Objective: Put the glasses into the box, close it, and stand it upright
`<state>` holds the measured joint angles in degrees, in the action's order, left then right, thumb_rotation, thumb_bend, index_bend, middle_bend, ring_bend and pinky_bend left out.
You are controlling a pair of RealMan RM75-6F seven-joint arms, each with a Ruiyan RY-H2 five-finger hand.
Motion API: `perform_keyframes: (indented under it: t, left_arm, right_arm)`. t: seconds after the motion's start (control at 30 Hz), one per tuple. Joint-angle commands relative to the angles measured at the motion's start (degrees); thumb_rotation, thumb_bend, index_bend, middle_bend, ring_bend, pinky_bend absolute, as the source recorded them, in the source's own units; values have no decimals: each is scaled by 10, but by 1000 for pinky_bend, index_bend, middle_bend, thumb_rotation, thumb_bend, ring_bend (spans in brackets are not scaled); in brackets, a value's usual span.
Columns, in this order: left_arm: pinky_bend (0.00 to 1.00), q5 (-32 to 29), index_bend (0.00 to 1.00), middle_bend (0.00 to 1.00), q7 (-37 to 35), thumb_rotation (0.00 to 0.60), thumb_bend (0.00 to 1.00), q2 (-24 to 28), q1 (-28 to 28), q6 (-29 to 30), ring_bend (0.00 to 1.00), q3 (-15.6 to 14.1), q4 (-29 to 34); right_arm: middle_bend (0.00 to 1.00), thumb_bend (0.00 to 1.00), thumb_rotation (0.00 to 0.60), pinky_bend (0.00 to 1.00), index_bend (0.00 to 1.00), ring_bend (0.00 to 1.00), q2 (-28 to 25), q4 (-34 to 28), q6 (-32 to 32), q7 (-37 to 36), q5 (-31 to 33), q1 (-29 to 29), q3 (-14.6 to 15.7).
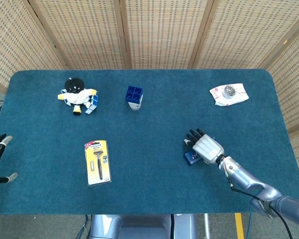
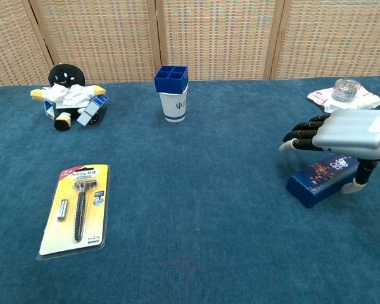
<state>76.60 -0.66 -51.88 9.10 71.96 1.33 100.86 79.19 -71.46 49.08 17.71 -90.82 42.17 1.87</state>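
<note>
Box [image 2: 323,180] looks closed, lying flat lower right; right hand [image 2: 348,132] spread above it, empty. Next: grip and tip upright.

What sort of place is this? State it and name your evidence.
Probably a staged robot test area, not a home: woven screens wall off a blue-carpeted table holding unrelated props, such as a plush doll and a packaged razor.

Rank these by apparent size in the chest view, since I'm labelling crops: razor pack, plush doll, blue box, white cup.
1. razor pack, though it lies nearest the camera
2. plush doll and blue box, too close to separate
3. white cup
</note>
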Motion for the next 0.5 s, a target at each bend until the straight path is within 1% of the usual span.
perform_keyframes:
  t: [0.03,0.17,0.2,0.27,0.3,0.37,0.43,0.5]
  left_arm:
    - [0,10,0,0,-8,600,0,4,-4,8,0,-3,2]
    - [0,24,0,0,-21,600,0,8,-10,19,0,-6,1]
    - [0,32,0,0,-31,600,0,12,-15,28,0,-7,1]
    - [0,42,0,0,-42,600,0,15,-19,36,0,-10,-2]
    - [0,46,0,0,-48,600,0,17,-22,40,0,-11,-4]
    - [0,50,0,0,-53,600,0,17,-24,43,0,-12,-6]
    - [0,50,0,0,-50,600,0,15,-28,50,0,-12,-8]
    - [0,51,0,0,-42,600,0,12,-30,58,0,-11,-10]
  right_arm:
    - [0,0,600,99,0,0,-54,-78,18,47,33,-23,-9]
    - [0,0,600,84,0,0,-93,-131,48,79,48,-45,-10]
    - [0,0,600,84,0,0,-122,-164,92,77,58,-74,-11]
    - [0,0,600,83,0,0,-148,-197,133,68,57,-103,-7]
    - [0,0,600,83,0,0,-166,-216,170,50,61,-129,-4]
    - [0,0,600,83,0,0,-185,-228,219,16,57,-165,2]
    - [0,0,600,83,0,0,-191,-219,270,-18,49,-199,4]
    - [0,0,600,81,0,0,-189,-208,304,-38,49,-222,3]
